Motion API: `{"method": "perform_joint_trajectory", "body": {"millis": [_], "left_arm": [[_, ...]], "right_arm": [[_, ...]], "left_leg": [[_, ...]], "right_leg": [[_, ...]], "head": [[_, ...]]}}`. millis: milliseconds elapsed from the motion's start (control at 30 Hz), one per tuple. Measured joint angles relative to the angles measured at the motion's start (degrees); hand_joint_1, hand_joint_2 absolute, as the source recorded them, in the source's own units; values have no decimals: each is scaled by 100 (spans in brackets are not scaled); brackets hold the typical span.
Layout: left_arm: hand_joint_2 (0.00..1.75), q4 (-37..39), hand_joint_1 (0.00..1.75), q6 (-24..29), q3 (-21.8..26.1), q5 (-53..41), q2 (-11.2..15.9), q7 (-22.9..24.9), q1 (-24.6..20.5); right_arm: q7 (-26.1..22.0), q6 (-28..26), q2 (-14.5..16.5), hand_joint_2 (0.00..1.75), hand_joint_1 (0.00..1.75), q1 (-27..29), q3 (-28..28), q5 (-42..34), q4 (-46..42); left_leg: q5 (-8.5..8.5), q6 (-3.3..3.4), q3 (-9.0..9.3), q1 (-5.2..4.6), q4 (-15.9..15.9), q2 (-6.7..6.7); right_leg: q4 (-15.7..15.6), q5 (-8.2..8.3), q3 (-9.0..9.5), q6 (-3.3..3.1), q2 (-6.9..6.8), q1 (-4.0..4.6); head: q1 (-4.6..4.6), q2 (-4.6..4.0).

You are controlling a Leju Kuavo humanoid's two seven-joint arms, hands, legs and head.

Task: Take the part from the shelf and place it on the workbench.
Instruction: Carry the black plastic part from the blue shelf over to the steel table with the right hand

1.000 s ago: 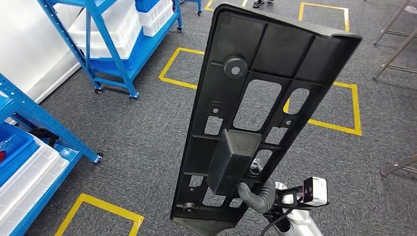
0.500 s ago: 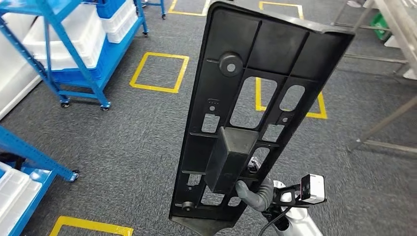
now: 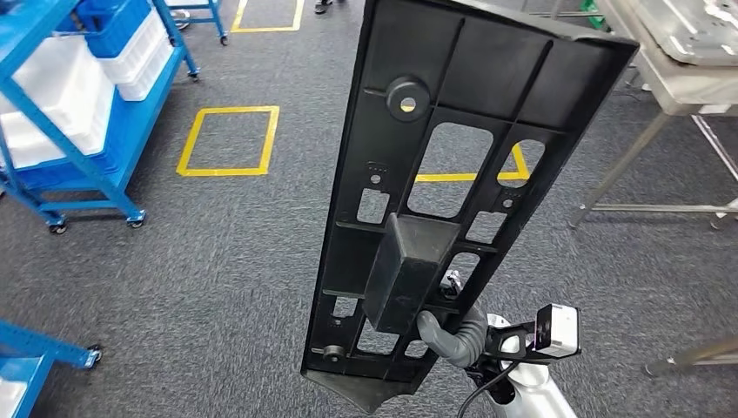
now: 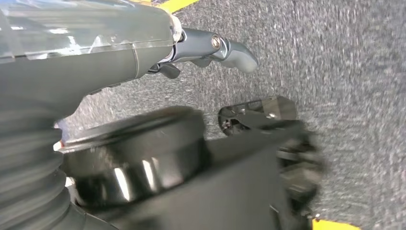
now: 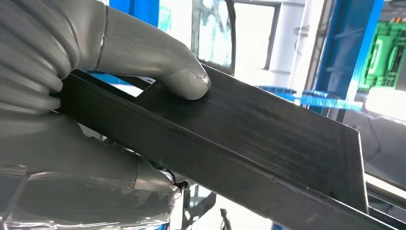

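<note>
The part (image 3: 470, 104) is a long black plastic panel with cut-outs, ribs and a box-shaped boss. It stands nearly upright in the middle of the head view. My right hand (image 3: 452, 335) grips its lower end from behind, the grey thumb hooked onto the near face beside the boss. In the right wrist view the thumb (image 5: 163, 62) presses on the side of the boss. The metal workbench (image 3: 687, 83) stands at the upper right, beyond the panel. My left hand (image 4: 95, 62) hangs over the carpet holding nothing, its thumb (image 4: 225, 48) stretched out.
A blue wheeled shelf (image 3: 87, 131) with white and blue bins stands at the left. Another blue shelf's foot (image 3: 43, 353) is at the lower left. Yellow tape squares (image 3: 228, 141) mark the grey carpet. The workbench's thin metal legs (image 3: 622, 170) reach the floor at right.
The whole view has swung: the shelves slid off to the left and the workbench came into view at the upper right. The panel stays in my right hand as before.
</note>
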Motion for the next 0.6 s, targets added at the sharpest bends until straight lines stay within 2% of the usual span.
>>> {"method": "perform_joint_trajectory", "body": {"millis": [33,67,100,133,200,233,267,333,367,433,467,500,533,567,600], "left_arm": [[175,0,0,-3,1,0,0,3,10],[175,0,0,-7,2,0,0,6,14],[175,-1,0,-11,2,-1,0,4,14],[175,-1,0,-17,2,-7,0,1,10],[175,-1,0,-31,2,-23,1,-5,9],[175,-1,0,-38,1,-34,1,-6,4],[175,0,0,-42,0,-44,1,-4,-2],[175,-1,0,-54,0,-72,-4,3,-21],[175,-1,0,-60,0,-85,-8,7,-29],[175,-2,0,-71,-1,-103,-21,11,-39],[175,-2,0,-74,-1,-104,-24,13,-39],[175,-2,0,-78,-1,-105,-26,15,-34],[175,-1,0,-80,0,-105,-26,16,-29],[175,-1,0,-81,0,-105,-26,16,-27],[175,-1,0,-83,0,-105,-26,16,-31]], "right_arm": [[2,-10,-1,175,175,37,-15,9,-19],[4,-25,-3,175,175,79,-36,21,-40],[5,-45,-6,175,175,119,-62,33,-67],[3,-65,-10,175,175,153,-93,43,-99],[-12,-112,-26,175,175,209,-162,62,-175],[-24,-139,-37,175,175,246,-198,78,-219],[-39,-166,-53,175,175,295,-232,98,-262],[-73,-200,-103,175,175,425,-304,134,-352],[-91,-210,-136,175,175,489,-339,145,-393],[-116,-230,-195,175,175,559,-394,155,-461],[-122,-238,-215,175,175,578,-408,157,-479],[-124,-247,-230,175,175,595,-415,158,-491],[-124,-253,-240,175,175,622,-419,158,-497],[-124,-257,-251,175,175,651,-422,158,-500],[-124,-260,-262,175,175,675,-426,158,-504]], "left_leg": [[-79,1,-142,-1,289,-32],[-53,9,-208,-1,403,-48],[92,26,-160,-1,271,-65],[316,50,-14,-1,-65,-116],[682,104,337,8,-866,-384],[754,121,450,7,-1116,-497],[757,138,499,3,-1231,-566],[768,183,524,2,-1296,-483],[794,220,536,10,-1340,-420],[845,288,559,26,-1423,-258],[852,304,562,10,-1435,-174],[850,313,559,1,-1434,-86],[845,315,555,-6,-1432,-1],[836,315,554,-10,-1428,81],[826,308,556,-10,-1423,158]], "right_leg": [[2,0,0,-4,72,8],[5,1,3,-5,149,16],[8,1,10,-5,229,21],[10,1,21,-3,309,22],[20,2,27,22,458,20],[21,11,13,51,519,14],[19,24,-9,89,577,4],[-3,57,-43,172,679,-14],[22,37,-63,201,633,-12],[356,-184,-230,240,360,6],[688,-369,-390,254,190,7],[1078,-551,-577,273,91,0],[1405,-667,-733,292,44,-12],[1567,-685,-806,309,17,-27],[1502,-596,-764,324,-9,-43]], "head": [[0,0],[0,0],[0,0],[0,0],[0,0],[0,0],[-1,0],[0,0],[0,0],[1,0],[1,0],[1,0],[1,0],[1,0],[1,0]]}}
